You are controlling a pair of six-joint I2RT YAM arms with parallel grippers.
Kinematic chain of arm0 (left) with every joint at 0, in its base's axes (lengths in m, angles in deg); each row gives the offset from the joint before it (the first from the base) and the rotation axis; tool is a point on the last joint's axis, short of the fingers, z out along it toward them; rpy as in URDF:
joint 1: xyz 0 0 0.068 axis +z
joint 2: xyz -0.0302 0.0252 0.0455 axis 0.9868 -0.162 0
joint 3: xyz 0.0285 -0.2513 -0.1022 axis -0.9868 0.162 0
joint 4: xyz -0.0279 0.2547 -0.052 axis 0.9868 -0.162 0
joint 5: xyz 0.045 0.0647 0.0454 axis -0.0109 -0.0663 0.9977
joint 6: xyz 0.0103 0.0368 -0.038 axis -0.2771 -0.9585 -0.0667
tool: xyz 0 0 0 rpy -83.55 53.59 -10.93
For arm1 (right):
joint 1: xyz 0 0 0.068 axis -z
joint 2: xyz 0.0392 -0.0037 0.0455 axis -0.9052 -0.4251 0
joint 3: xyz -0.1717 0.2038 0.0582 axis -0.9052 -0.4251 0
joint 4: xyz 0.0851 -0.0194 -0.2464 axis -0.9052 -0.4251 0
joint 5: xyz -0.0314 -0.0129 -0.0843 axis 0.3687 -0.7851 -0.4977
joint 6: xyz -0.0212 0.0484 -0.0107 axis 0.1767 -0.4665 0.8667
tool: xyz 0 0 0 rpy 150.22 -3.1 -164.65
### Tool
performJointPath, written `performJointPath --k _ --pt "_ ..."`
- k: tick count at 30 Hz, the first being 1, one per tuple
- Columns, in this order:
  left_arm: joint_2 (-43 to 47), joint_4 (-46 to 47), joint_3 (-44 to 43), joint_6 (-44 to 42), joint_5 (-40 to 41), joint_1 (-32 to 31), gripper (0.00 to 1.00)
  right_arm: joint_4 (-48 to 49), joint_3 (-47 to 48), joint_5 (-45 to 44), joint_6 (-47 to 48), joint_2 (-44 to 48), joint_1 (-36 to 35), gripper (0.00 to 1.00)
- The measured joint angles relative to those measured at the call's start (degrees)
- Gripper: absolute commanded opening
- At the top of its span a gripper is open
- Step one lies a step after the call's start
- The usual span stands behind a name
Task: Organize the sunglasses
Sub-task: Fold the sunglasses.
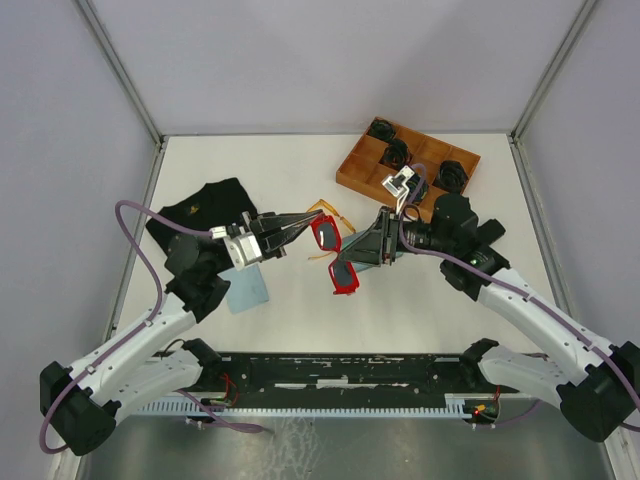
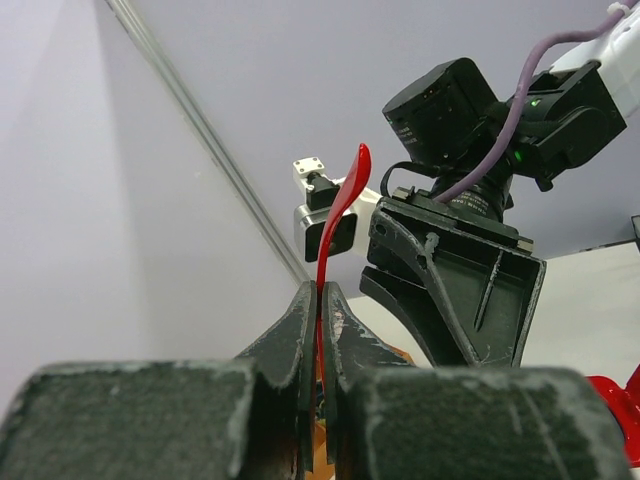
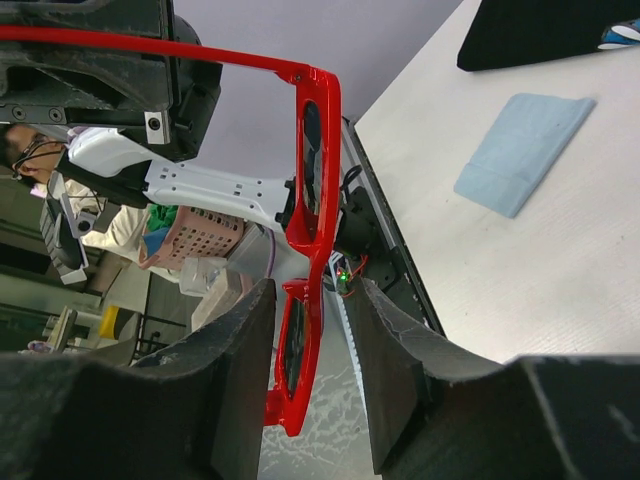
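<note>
My left gripper [image 1: 302, 223] is clamped on one temple of the red sunglasses [image 1: 329, 235], lifted off the worktop [image 1: 280, 170]. The front frame runs near-to-far, right beside my right gripper [image 1: 355, 258], whose jaws stand apart astride it. The orange pair [image 1: 335, 210] lies just beyond.

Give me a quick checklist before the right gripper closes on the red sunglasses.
1. Left gripper shut on a temple of the red sunglasses: ok.
2. Right gripper open, one jaw on each side of the front frame: ok.
3. Sunglasses held up off the table: ok.
4. Right fingers clear of the lenses: cannot tell.
5. Orange sunglasses not snagged on the red pair: ok.
</note>
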Motion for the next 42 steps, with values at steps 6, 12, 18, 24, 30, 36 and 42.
performJointPath --k 6,12,18,24,30,36,42 --pt "0.3 0.0 0.0 0.0 0.0 0.0 0.03 1.7 0.0 -0.1 -0.5 -1.0 -0.3 0.41" --pt "0.5 -0.1 0.0 -0.2 0.0 0.0 0.03 2.5 0.0 -0.1 -1.3 -1.8 -0.7 0.39" --pt "0.6 -0.1 0.0 -0.9 0.0 0.0 0.03 3.4 0.0 -0.1 -1.8 -1.8 -0.7 0.48" --pt "0.7 -0.1 0.0 -1.5 -0.1 0.0 0.03 3.8 0.0 -0.3 -2.1 -1.8 -0.7 0.46" --pt "0.9 -0.1 0.0 -1.9 -0.1 0.0 0.03 3.8 0.0 -0.4 -2.1 -1.9 -0.8 0.44" --pt "0.9 -0.2 0.0 -1.9 -1.2 0.0 0.03 3.8 0.0 -0.5 -2.1 -2.3 -0.8 0.45" --pt "0.9 -0.2 0.0 -1.9 -1.6 0.0 0.03 3.8 0.1 -0.5 -2.1 -2.6 -0.8 0.41"
